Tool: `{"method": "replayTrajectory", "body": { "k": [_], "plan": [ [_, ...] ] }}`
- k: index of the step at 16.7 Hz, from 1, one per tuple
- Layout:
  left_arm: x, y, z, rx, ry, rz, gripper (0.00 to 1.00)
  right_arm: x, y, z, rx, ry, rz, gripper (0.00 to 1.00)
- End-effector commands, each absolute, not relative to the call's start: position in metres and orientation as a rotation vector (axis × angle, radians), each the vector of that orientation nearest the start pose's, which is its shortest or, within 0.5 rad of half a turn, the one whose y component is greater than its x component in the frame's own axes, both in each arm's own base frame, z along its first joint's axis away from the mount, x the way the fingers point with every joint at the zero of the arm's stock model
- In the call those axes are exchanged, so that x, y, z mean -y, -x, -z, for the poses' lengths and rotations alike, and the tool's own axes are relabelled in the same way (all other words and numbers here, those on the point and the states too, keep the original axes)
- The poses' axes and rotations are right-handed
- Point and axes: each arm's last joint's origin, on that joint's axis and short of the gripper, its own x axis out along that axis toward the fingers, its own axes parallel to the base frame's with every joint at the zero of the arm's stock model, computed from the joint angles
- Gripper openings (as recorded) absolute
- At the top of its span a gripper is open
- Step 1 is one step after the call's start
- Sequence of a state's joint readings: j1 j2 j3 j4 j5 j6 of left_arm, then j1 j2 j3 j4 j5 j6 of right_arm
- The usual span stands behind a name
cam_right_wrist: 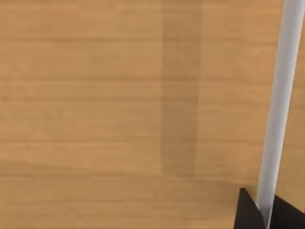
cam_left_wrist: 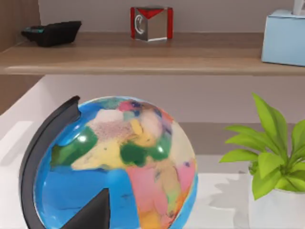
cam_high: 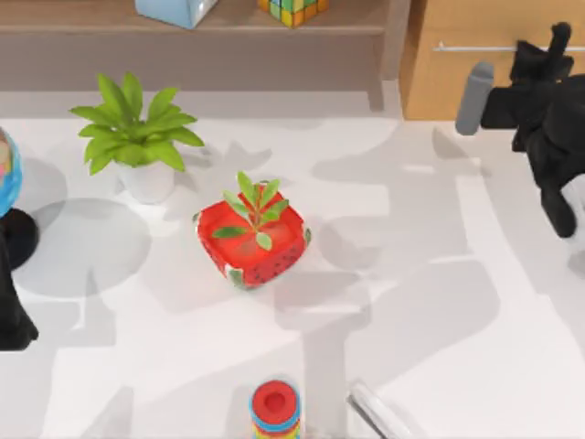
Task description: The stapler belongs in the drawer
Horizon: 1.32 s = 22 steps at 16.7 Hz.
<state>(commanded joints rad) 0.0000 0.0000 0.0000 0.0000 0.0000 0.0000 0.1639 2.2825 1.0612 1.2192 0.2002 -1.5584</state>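
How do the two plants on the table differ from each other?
The plant in the white pot is larger, with broad, bright green leaves spreading wide; the plant in the red pot is smaller, with a few narrow leaves. The white pot is plain and round; the red one is boxy with a watermelon pattern. The white-potted plant stands nearer the shelf, the red one mid-table. Both are green and upright.

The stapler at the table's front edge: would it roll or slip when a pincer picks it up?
The stapler looks slim, long and flat-lying, so it probably won't roll. Its pale, glossy-looking surface suggests it may slip between fingers. It likely stays rigid when lifted, though gripped near one end it could tilt. It lies beside the ring stack, leaving modest room on that side.
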Motion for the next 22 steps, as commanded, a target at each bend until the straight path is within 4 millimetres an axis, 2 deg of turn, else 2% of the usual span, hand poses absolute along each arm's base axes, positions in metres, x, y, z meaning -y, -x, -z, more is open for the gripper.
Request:
{"method": "replayTrajectory", "body": {
  "k": [8, 15, 22],
  "plan": [
    [0.001, -0.106, -0.160, 0.000, 0.000, 0.000, 1.00, -0.071, -0.427, -0.088, -0.008, 1.568, 0.000, 0.00],
    [0.001, -0.106, -0.160, 0.000, 0.000, 0.000, 1.00, -0.071, -0.373, -0.087, -0.015, 1.567, -0.002, 0.00],
    [0.001, -0.106, -0.160, 0.000, 0.000, 0.000, 1.00, -0.071, -0.365, -0.087, -0.012, 1.568, 0.001, 0.00]
  ]
}}
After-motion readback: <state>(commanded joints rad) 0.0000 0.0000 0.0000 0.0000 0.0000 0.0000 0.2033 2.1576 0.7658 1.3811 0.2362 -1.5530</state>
